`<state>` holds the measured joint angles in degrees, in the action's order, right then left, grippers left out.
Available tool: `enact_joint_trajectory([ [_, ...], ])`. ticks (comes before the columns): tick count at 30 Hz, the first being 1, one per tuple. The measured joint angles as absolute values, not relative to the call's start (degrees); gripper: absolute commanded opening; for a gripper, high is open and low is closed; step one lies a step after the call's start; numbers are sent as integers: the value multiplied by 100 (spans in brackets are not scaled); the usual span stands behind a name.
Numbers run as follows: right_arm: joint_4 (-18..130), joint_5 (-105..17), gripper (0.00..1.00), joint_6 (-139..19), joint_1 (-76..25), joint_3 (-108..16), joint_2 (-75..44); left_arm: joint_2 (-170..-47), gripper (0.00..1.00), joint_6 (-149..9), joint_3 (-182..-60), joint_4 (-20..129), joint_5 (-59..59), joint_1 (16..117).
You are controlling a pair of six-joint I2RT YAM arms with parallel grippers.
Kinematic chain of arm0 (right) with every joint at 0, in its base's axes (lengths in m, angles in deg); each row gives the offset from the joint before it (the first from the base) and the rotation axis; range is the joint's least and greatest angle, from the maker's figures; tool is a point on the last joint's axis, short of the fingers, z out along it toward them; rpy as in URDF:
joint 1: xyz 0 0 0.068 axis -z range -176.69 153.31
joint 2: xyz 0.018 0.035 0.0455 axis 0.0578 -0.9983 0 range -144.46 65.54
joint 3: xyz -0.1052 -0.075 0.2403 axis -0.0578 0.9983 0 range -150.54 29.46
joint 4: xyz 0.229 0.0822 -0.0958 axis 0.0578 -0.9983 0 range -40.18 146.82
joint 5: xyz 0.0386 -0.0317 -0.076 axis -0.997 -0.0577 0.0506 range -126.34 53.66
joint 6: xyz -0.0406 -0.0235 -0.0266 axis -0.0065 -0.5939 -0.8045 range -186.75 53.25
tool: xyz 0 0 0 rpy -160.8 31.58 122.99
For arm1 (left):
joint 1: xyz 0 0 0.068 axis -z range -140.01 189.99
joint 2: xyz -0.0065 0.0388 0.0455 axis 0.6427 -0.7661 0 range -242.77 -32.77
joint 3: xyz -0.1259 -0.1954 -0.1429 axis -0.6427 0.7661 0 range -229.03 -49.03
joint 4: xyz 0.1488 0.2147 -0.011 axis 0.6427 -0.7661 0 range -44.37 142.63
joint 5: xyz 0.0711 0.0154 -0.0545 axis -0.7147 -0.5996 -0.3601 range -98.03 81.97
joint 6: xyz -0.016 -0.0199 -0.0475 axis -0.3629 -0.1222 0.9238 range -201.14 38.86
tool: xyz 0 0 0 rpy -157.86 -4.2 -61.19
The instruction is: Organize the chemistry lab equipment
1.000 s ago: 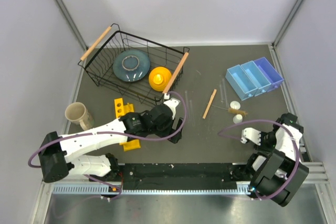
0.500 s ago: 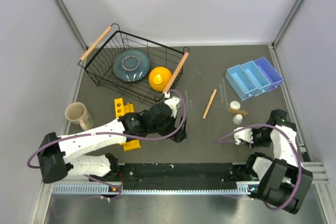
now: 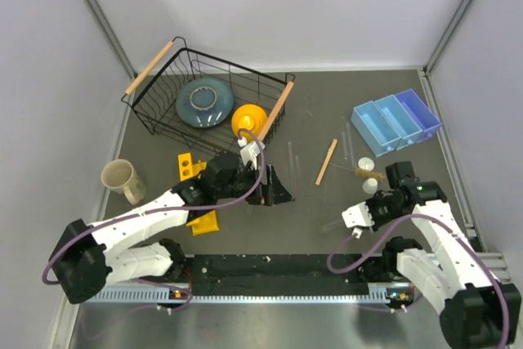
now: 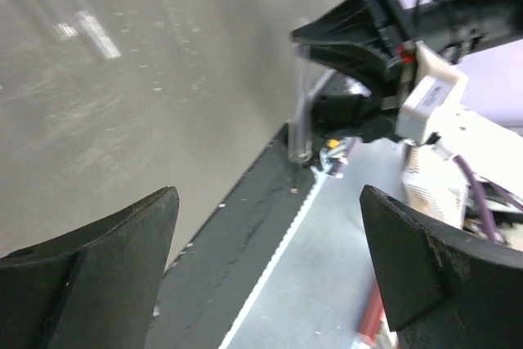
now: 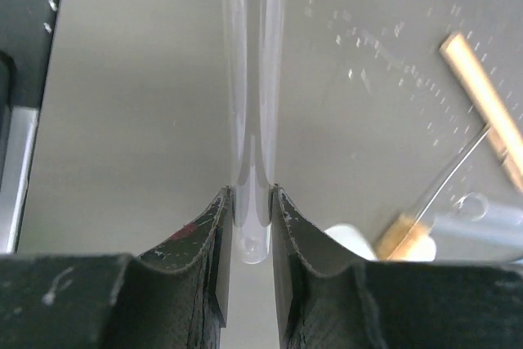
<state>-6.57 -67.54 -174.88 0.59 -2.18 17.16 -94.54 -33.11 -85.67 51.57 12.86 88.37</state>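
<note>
Ahead and to the left of the right pincer (image 5: 249, 202), the speckled grey mat (image 5: 131, 79) lies bare as far as the black front rail (image 5: 16, 79). Ahead and to its right sit the wooden stick (image 5: 482, 112), the brown brush (image 5: 400, 234) and a white round piece (image 5: 347, 239). Its fingers are nearly closed, pinching the rounded end of the clear glass tube (image 5: 253, 55), whose long axis runs crosswise to the fingers. The left pincer (image 4: 268, 198) gapes wide, holding nothing.
</note>
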Motion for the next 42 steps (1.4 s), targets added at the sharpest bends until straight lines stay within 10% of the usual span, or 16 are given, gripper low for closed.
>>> enact_joint_trajectory([
  [22, -524, -6872, 19, -15906, -2065, -1453, 1379, -11544, 87, -2579, -9874, 5597, 3080, 9414],
  [38, -524, -6855, 20, -15902, -2183, -1455, 1349, -12171, 47, -2640, -10241, 5243, 3163, 9670],
  [42, -524, -6852, 20, -15899, -2203, -1455, 1327, -12315, 24, -2712, -10414, 5127, 3189, 9729],
])
